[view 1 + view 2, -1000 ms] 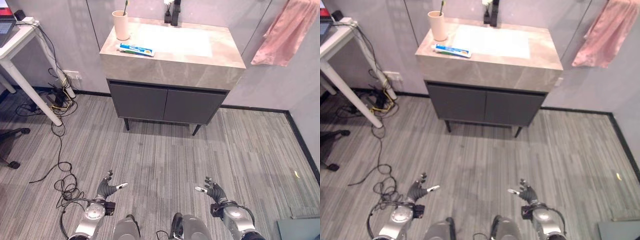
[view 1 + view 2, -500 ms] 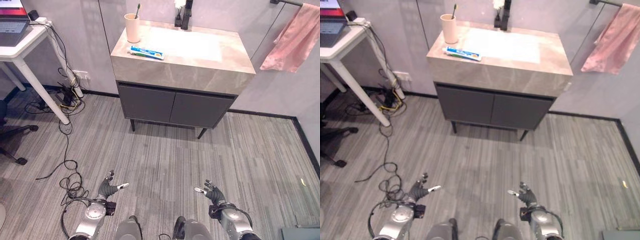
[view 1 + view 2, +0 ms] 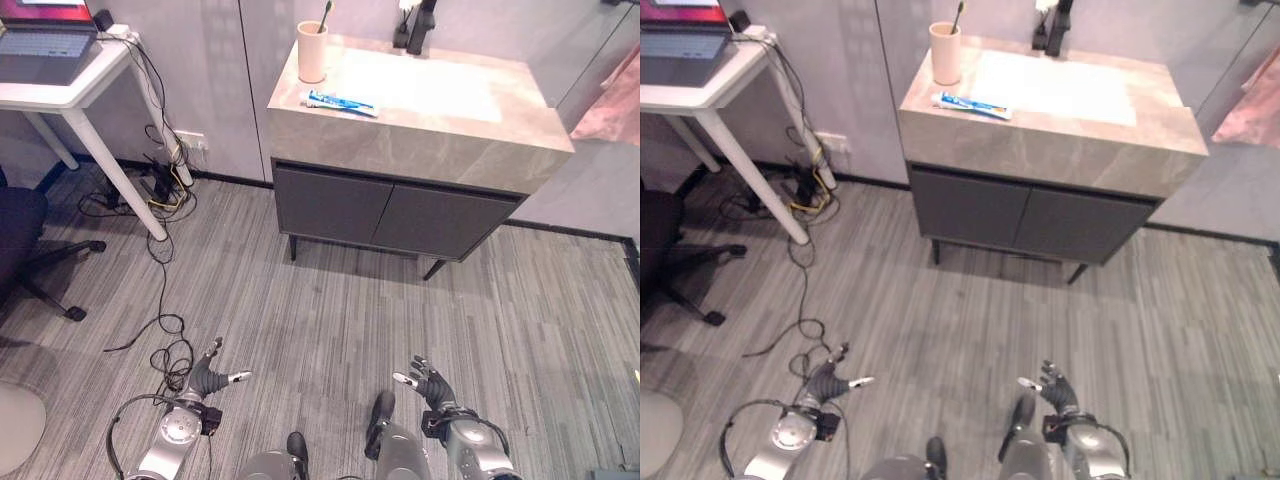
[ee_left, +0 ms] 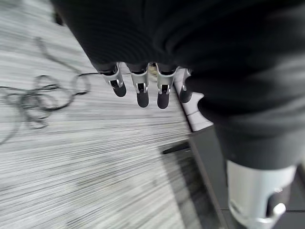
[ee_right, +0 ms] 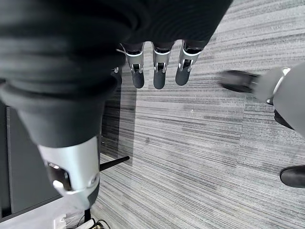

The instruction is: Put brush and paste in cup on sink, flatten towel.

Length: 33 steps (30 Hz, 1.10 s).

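Room: grey plank floor (image 3: 330, 300), stone-topped sink cabinet (image 3: 420, 120) ahead.
Toothpaste tube (image 3: 342, 100): laid crosswise beside the cup (image 3: 312, 52), apparently nearer the left arm.
Left hand (image 3: 208, 376): released, empty.
Right hand (image 3: 432, 384): released, empty.

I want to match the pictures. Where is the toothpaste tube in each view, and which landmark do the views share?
Left eye view: the toothpaste tube lies on the sink counter, just in front of the cup.
Right eye view: the same spot, tube in front of cup.
Left wrist view: not in it.
Right wrist view: not in it.
Shared landmark: the black faucet.

Even indoor light (soft shadows); wrist views blurred up close.
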{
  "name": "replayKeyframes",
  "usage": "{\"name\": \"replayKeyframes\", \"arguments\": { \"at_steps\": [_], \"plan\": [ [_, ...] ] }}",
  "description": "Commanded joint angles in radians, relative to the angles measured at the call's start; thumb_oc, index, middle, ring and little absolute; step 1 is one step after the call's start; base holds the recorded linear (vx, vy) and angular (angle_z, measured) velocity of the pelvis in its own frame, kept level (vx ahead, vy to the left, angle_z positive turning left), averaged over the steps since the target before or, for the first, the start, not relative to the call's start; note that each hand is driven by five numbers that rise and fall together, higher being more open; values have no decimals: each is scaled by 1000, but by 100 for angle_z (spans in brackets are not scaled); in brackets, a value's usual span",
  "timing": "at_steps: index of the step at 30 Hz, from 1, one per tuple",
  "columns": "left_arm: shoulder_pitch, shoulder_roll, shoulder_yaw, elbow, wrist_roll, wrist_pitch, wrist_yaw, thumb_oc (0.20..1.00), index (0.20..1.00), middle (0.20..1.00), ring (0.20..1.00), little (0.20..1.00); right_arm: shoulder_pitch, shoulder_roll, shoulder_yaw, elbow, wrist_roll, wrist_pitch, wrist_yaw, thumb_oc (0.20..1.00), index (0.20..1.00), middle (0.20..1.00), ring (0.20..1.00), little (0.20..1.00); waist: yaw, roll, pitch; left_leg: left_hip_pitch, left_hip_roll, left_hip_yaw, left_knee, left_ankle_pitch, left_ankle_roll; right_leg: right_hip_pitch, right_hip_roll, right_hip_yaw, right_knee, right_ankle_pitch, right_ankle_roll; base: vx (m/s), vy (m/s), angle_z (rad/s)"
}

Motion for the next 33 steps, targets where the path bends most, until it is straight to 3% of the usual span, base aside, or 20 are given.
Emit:
{"name": "replayKeyframes", "arguments": {
  "at_steps": [1, 4, 5, 7, 9, 10, 14, 15, 16, 17, 19, 21, 23, 27, 28, 29, 30, 31, 32, 33],
  "plan": [
    [-35, 39, -12, -91, -30, -39, 24, 1000, 1000, 1000, 1000, 1000, -47, -16, -34, -23, 24, -29, -15, 1000, 1000, 1000, 1000, 1000, -31, -20, 10, 193, 83, -31, -46, -57, -99, 33, 21, 87, 47, 62, 45, 396, -142, 30],
    [-19, 28, -16, -82, -63, -36, 11, 1000, 1000, 1000, 1000, 1000, -18, -36, -42, -28, 15, -26, -10, 1000, 1000, 1000, 1000, 1000, -51, 5, -24, 220, 141, -55, -15, -1, -134, 46, 111, 86, 88, 3, 5, 442, -255, 56],
    [-3, 28, -15, -80, -89, -26, -11, 1000, 1000, 1000, 1000, 1000, -7, -48, -34, -23, 6, -23, 4, 1000, 1000, 1000, 1000, 1000, -52, 13, -36, 161, 190, -70, 166, 176, -179, 86, 178, 64, 75, -31, -42, 546, -417, 35],
    [-8, 45, -18, -83, -82, -18, -23, 1000, 1000, 1000, 1000, 1000, -2, -66, -32, -30, 4, -25, 3, 1000, 1000, 1000, 1000, 1000, -29, -11, -9, 24, 239, -71, 407, 290, -192, 143, 211, 58, 52, -69, -94, 362, -421, 15],
    [-12, 51, -17, -86, -86, -17, -26, 1000, 1000, 1000, 1000, 1000, -4, -77, -28, -42, 2, -25, 1, 1000, 1000, 1000, 1000, 1000, -22, -25, 1, -25, 240, -67, 486, 292, -181, 162, 216, 56, 40, -84, -111, 215, -262, -28],
    [-33, 60, -30, -91, -75, -15, -16, 1000, 1000, 1000, 1000, 1000, -20, -93, -30, -25, 4, -27, -12, 1000, 1000, 1000, 1000, 1000, -4, -33, 29, -115, 263, -33, 520, 256, -167, 201, 229, 56, 19, -114, -121, 266, -166, -63],
    [-48, 58, -36, -66, -42, -13, -11, 1000, 1000, 1000, 1000, 1000, -12, -109, -54, -7, -6, -26, -25, 1000, 1000, 1000, 1000, 1000, 7, -20, 15, -221, 304, 92, 254, 199, -180, 290, 238, 40, -32, -158, -85, 420, -21, -11],
    [-44, 59, -30, -63, -31, -13, -5, 1000, 1000, 1000, 1000, 1000, -12, -112, -51, -4, -18, -28, -24, 1000, 1000, 1000, 1000, 1000, 19, -15, 10, -250, 280, 95, 104, 251, -169, 288, 241, 43, -36, -160, -82, 295, 145, 7],
    [-39, 58, -28, -62, -31, -12, -7, 1000, 1000, 1000, 1000, 1000, -11, -113, -48, -9, -29, -26, -22, 1000, 1000, 1000, 1000, 1000, 24, -12, 4, -231, 276, 75, 35, 268, -171, 295, 241, 51, -34, -164, -79, 354, 197, -20],
    [-30, 58, -22, -57, -27, -11, -4, 1000, 1000, 1000, 1000, 1000, -7, -112, -39, -5, -46, -25, -20, 1000, 1000, 1000, 1000, 1000, 35, 2, -4, -223, 278, 38, -92, 342, -186, 310, 252, 57, -39, -179, -73, 398, 182, -44],
    [-12, 60, -18, -72, -23, -10, -9, 1000, 1000, 1000, 1000, 1000, -7, -114, -37, 4, -62, -24, -16, 1000, 1000, 1000, 1000, 1000, 52, 15, -12, -246, 296, -33, -195, 399, -206, 338, 252, 73, -30, -201, -69, 443, 206, -52],
    [1, 72, -12, -86, -23, -11, -18, 1000, 1000, 1000, 1000, 1000, -5, -109, -44, 13, -70, -23, -9, 1000, 1000, 1000, 1000, 1000, 55, 27, -20, -264, 315, -45, -196, 431, -223, 373, 244, 90, -16, -222, -62, 439, 226, -65],
    [23, 100, 1, -115, -25, -8, -31, 1000, 1000, 1000, 1000, 1000, -1, -91, -43, -4, -78, -12, 2, 1000, 1000, 1000, 1000, 1000, 65, 20, -35, -265, 281, -46, -118, 375, -182, 403, 211, 120, 39, -261, -50, 439, 307, -64],
    [18, 119, -8, -119, -11, -7, -39, 1000, 1000, 1000, 1000, 1000, -4, -77, -52, 5, -79, -10, 3, 1000, 1000, 1000, 1000, 1000, 73, 3, -38, -282, 240, -36, -57, 328, -153, 399, 171, 127, 90, -255, -35, 241, 249, 2],
    [27, 146, -16, -120, 16, 0, -54, 1000, 1000, 1000, 1000, 1000, -16, -69, -56, 10, -96, -5, -3, 1000, 1000, 1000, 1000, 1000, 76, -5, -42, -255, 204, -4, -42, 282, -120, 354, 122, 118, 202, -171, -12, 159, 239, 20],
    [27, 146, -16, -120, 16, 0, -55, 1000, 1000, 1000, 1000, 1000, -16, -69, -57, 10, -96, -5, -3, 1000, 1000, 1000, 1000, 1000, 79, -4, -45, -259, 206, -2, -43, 284, -120, 349, 123, 121, 202, -168, -12, 279, 430, -9],
    [31, 170, -26, -128, 46, 0, -61, 1000, 1000, 1000, 1000, 1000, -29, -72, -50, 10, -115, -6, -3, 1000, 1000, 1000, 1000, 1000, 69, 6, -32, -219, 195, 13, -61, 264, -100, 258, 103, 131, 336, -76, 3, 166, 343, -38],
    [46, 188, -25, -133, 62, -2, -63, 1000, 1000, 1000, 1000, 1000, -33, -78, -48, -4, -125, -8, 0, 1000, 1000, 1000, 1000, 1000, 60, 16, -14, -183, 195, 30, -76, 254, -91, 217, 95, 104, 400, -47, 10, 227, 454, -49],
    [65, 202, -23, -133, 70, -3, -75, 1000, 1000, 1000, 1000, 1000, -30, -83, -47, -17, -131, -9, 7, 1000, 1000, 1000, 1000, 1000, 53, 24, -3, -155, 190, 40, -87, 243, -82, 191, 91, 86, 434, -34, 17, 255, 373, -35],
    [85, 223, -33, -123, 108, -11, -83, 1000, 1000, 1000, 1000, 1000, -25, -83, -46, -10, -136, -14, 13, 1000, 1000, 1000, 1000, 1000, 34, 35, 9, -117, 180, 37, -116, 238, -78, 141, 149, 106, 407, -81, 10, 197, 224, -32]
  ]
}}
